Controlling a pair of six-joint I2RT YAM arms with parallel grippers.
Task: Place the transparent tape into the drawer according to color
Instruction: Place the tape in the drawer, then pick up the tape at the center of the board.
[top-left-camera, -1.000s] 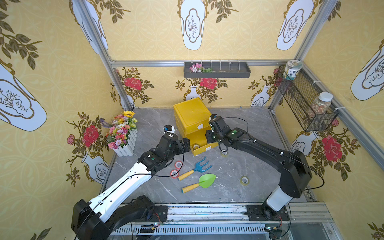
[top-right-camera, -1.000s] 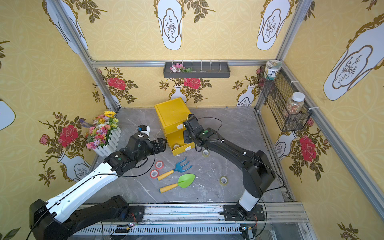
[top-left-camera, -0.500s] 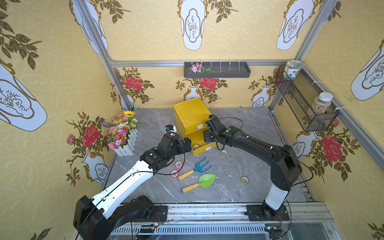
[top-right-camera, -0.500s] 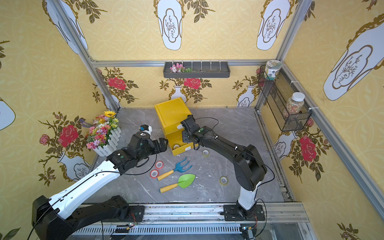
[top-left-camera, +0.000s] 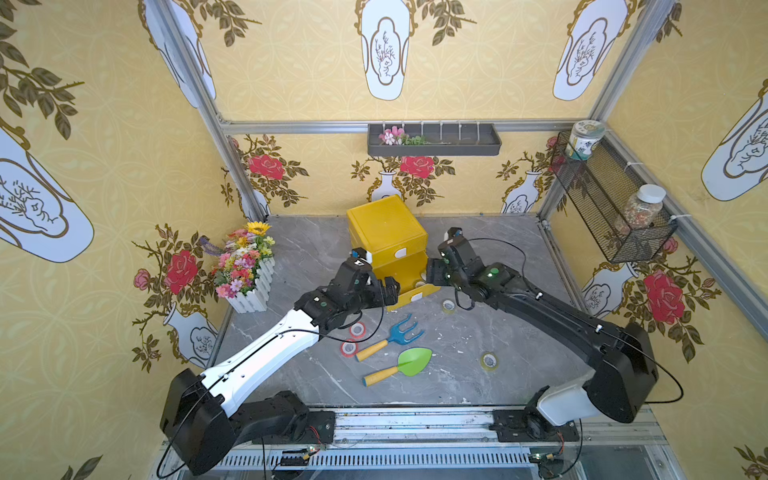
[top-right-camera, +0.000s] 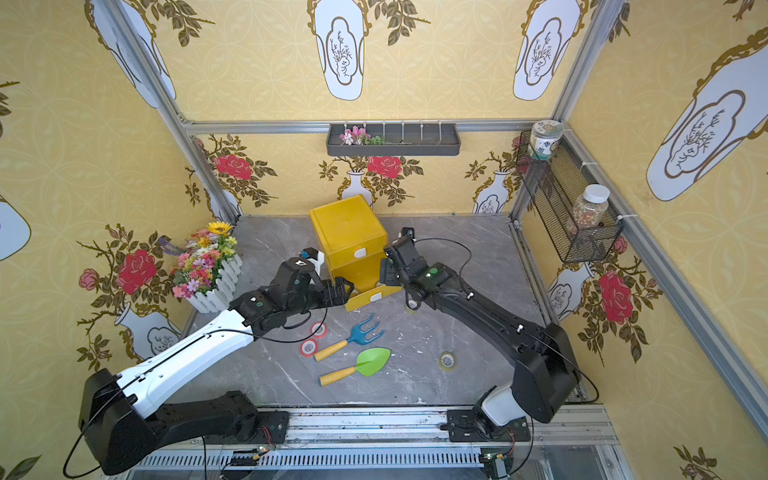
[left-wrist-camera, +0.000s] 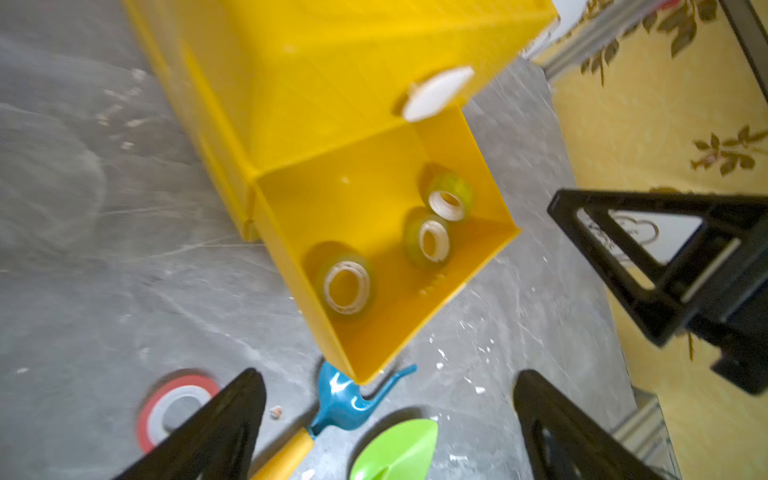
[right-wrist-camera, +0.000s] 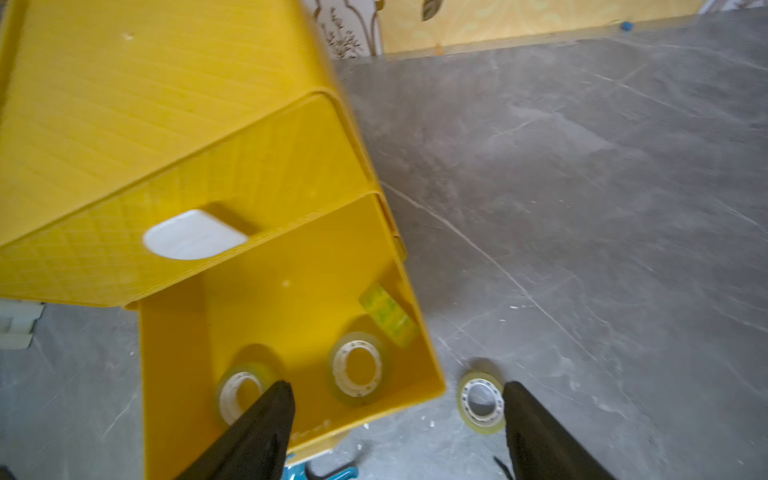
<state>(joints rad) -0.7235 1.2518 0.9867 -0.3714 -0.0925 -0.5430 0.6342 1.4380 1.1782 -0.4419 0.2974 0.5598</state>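
Nothing legible anywhere in this scene: the round jar with a pale patterned label (top-left-camera: 585, 139), sitting on the black wire-mesh shelf (top-left-camera: 594, 195) at the upper right in both top views, carries print far too small to make out. A white emblem (top-left-camera: 358, 261) on the black wrist housing of the left arm, mid-frame, is a shape rather than letters. The see-through tape rolls (right-wrist-camera: 358, 345) in the open yellow plastic drawer (right-wrist-camera: 174, 353) show tiny marks around their white cores, too blurred to read.

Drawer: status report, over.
Open, empty: left gripper, right gripper. Drawer open, three tape rolls inside. Table: two yellowish rolls, two red rolls. Rake beside red ones.
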